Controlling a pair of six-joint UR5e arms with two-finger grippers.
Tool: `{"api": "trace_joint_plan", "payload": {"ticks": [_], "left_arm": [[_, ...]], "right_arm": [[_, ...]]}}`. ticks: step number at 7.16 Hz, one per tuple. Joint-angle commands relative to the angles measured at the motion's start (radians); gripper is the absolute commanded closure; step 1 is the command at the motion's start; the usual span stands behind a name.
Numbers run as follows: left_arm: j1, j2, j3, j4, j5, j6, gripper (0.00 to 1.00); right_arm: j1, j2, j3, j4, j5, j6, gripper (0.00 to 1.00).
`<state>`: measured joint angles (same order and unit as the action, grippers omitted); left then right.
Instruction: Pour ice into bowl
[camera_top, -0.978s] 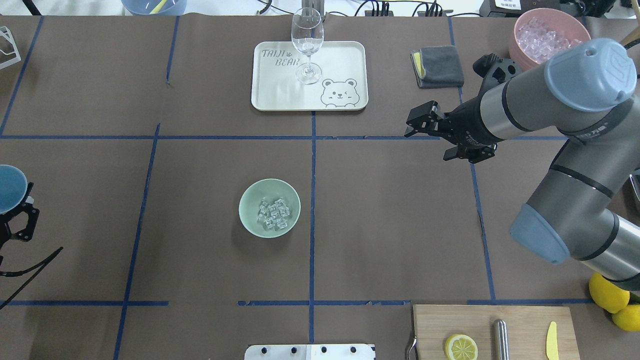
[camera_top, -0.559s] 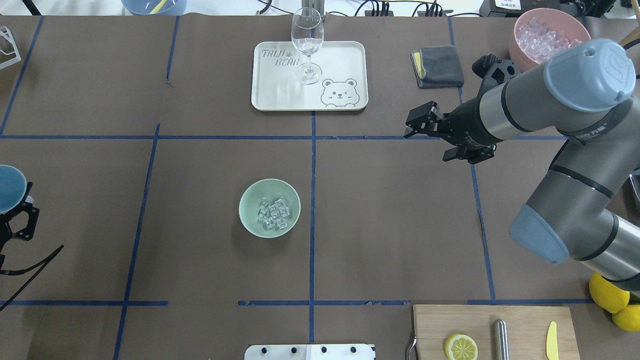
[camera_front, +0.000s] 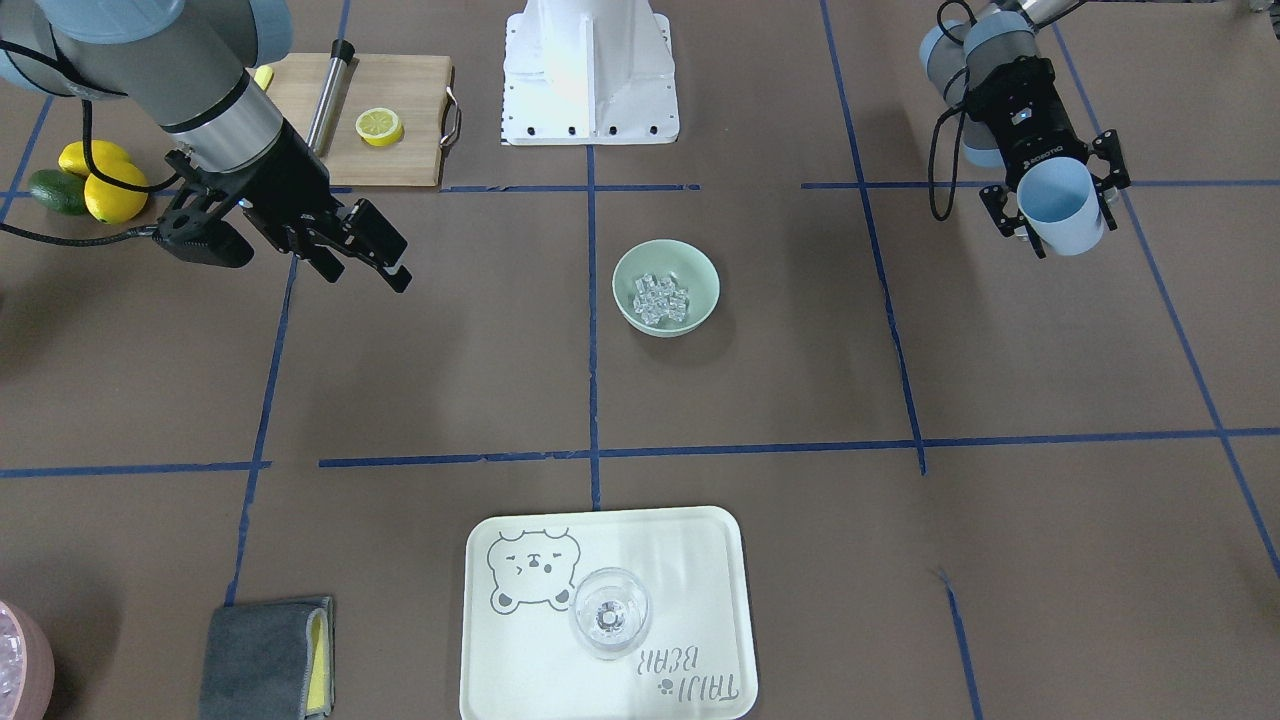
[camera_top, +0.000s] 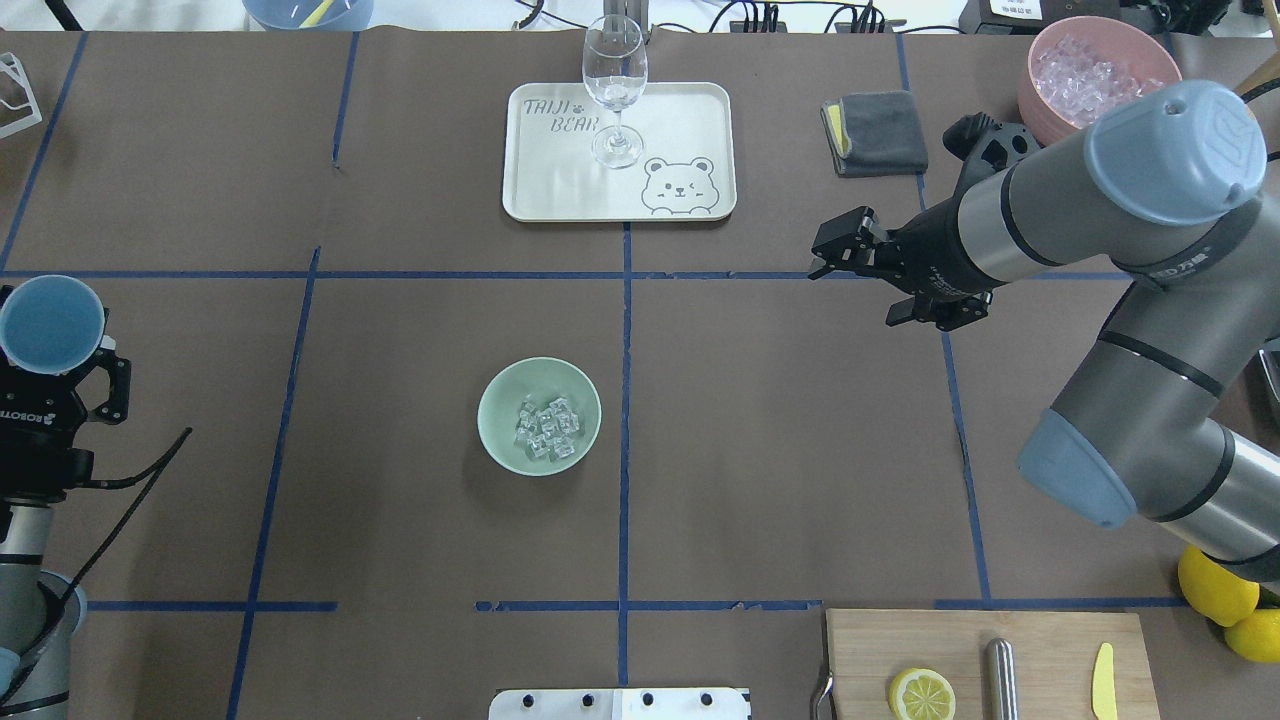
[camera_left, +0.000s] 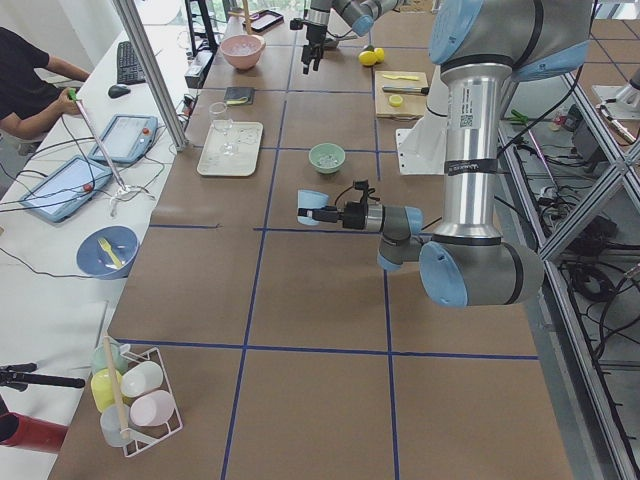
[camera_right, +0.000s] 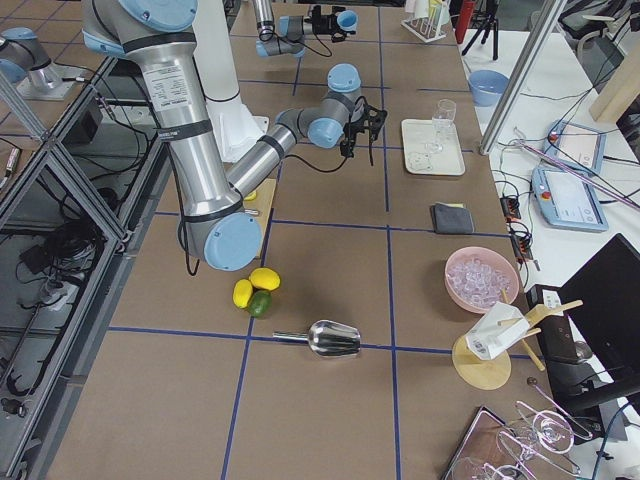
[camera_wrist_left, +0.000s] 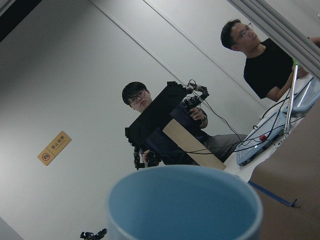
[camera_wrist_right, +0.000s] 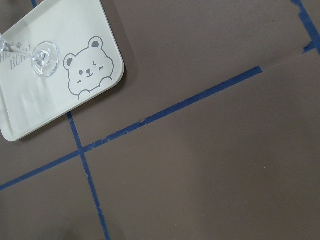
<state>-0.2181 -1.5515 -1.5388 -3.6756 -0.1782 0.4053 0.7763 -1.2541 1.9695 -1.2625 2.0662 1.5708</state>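
Where the table is crossed by blue tape, the right gripper is held raised beyond and well right of the bowl, its jaws set apart. The left gripper is held well left of the bowl, clamped around a light blue cup. The ice is piled inside the bowl.

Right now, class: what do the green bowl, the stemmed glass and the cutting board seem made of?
The bowl looks matte and opaque: plastic or ceramic, hard to tell. The stemmed glass is clear with bright glints, likely glass. The cutting board is tan and flat, likely wood.
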Motion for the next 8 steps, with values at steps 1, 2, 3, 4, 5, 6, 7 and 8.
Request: {"api": "trace_joint_plan", "payload": {"ticks": [1,2,3,4,5,6,7,8], "left_arm": [[-0.029,-0.074,0.0,-0.007,-0.003,-0.072,1.0],[-0.03,-0.084,-0.003,-0.011,-0.009,-0.126,1.0],[-0.03,-0.082,-0.001,-0.009,-0.012,-0.128,1.0],[-0.032,-0.075,0.006,-0.009,-0.018,-0.128,1.0],[-0.032,-0.044,0.037,-0.001,-0.018,-0.102,1.0],[-0.03,-0.042,0.037,-0.001,-0.044,-0.099,1.0],[-0.03,0.0,0.046,0.003,-0.053,-0.073,1.0],[-0.03,0.019,0.046,0.003,-0.053,0.045,1.0]], "right_arm": [[0.0,-0.001,0.0,0.0,0.0,0.0,0.0],[0.0,0.001,0.0,0.0,0.006,0.0,0.0],[0.0,0.001,-0.001,0.0,0.015,0.0,0.0],[0.0,0.001,0.0,0.0,0.015,0.0,0.0],[0.0,0.002,0.0,0.0,0.015,0.0,0.0],[-0.002,0.004,0.003,0.0,0.017,0.002,0.0],[0.0,0.004,0.005,0.0,0.017,0.002,0.0],[-0.002,0.004,0.005,0.0,0.017,0.002,0.0]]}}
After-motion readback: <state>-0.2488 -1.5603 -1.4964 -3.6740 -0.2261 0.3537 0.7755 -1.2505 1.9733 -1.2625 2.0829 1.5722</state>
